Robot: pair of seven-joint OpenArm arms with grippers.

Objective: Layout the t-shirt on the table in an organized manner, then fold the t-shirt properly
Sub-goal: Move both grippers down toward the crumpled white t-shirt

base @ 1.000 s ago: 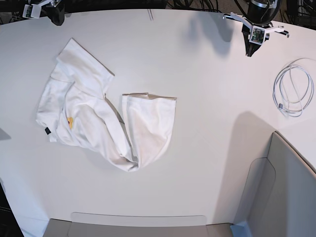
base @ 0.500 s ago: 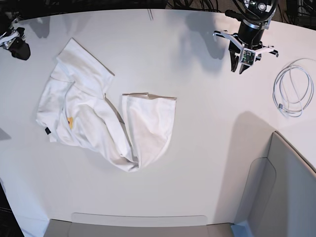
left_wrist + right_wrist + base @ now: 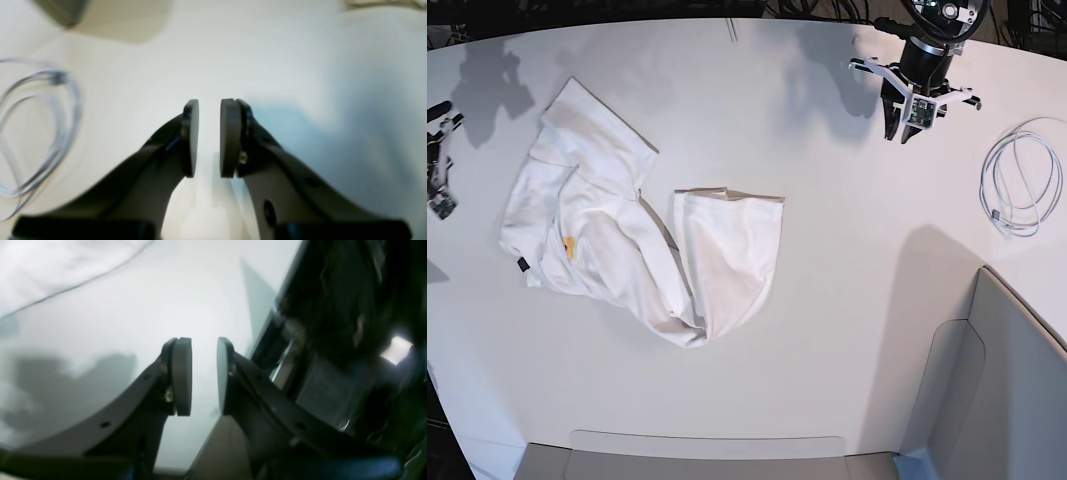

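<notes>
While crumpled, t-shirt (image 3: 627,230): laid inside-out on table (image 3: 827,300), left of centre.
Left gripper (image 3: 905,128): held above far table, jaws parted slightly, nothing grasped.
Right gripper (image 3: 203,376): poised at table edge beside shirt, jaws parted, empty.
Cable (image 3: 1022,180): coiled.

Robot lab bench: big white table (image 3: 827,330), two arms over it, coiled cable (image 3: 1024,180), grey panels (image 3: 997,380), wiring behind.

A coiled white cable (image 3: 1025,182) lies at the far right, also visible at the left edge of the left wrist view (image 3: 36,133). A grey padded panel (image 3: 997,390) stands at the near right corner.
</notes>
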